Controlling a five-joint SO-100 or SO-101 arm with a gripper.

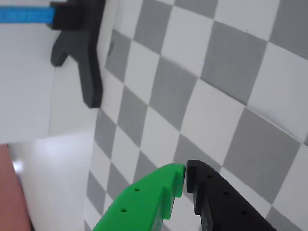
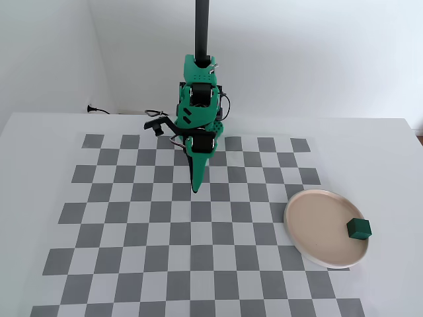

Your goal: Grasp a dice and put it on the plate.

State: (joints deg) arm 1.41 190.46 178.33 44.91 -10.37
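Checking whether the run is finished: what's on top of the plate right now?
The dark green dice sits on the plate, at its right edge in the fixed view; the rest is bare. The plate surface under the dice is hidden. The gripper is shut, far off.

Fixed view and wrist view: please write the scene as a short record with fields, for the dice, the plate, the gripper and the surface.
dice: dark green cube, resting on the plate near its right rim
plate: round, pale beige-pink, at the right of the checkerboard
gripper: closed and empty, tilted well forward over the board's upper middle, far from the plate
surface: grey and white checkerboard on a white table
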